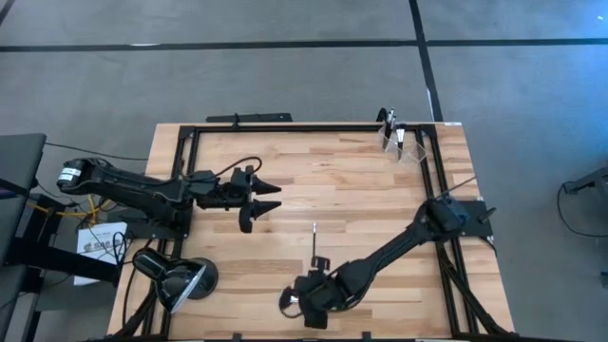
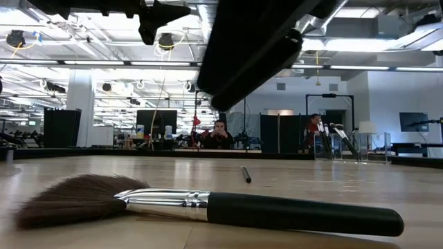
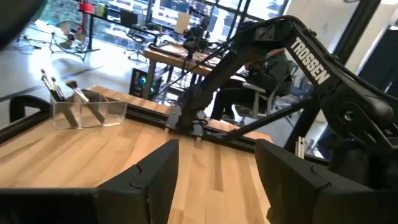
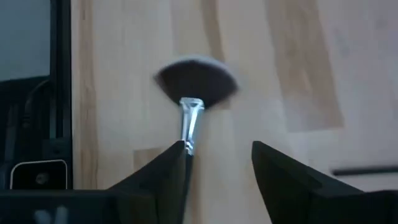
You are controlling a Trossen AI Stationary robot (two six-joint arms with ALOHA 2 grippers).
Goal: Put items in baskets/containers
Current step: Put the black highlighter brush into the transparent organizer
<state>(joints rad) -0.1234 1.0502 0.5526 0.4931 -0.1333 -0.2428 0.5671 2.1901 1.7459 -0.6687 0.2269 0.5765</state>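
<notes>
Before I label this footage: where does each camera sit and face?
High: overhead, straight down; both arms, wooden table.
Low: tabletop level, facing the room; fluffy black-handled brush, arm overhead.
Left wrist: past open left gripper toward clear plastic holder.
Right wrist: down past open right gripper.
Shared: low and right wrist show that brush.

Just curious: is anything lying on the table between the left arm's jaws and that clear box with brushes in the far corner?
No. In the high view, only bare light wooden tabletop lies between the left gripper and the clear plastic brush holder.

A black dome-shaped lamp [image 1: 176, 275] is seen at the near left corner of the wooden table [image 1: 351, 180]. Two seated people [image 2: 220, 133] are seen far behind.
</notes>
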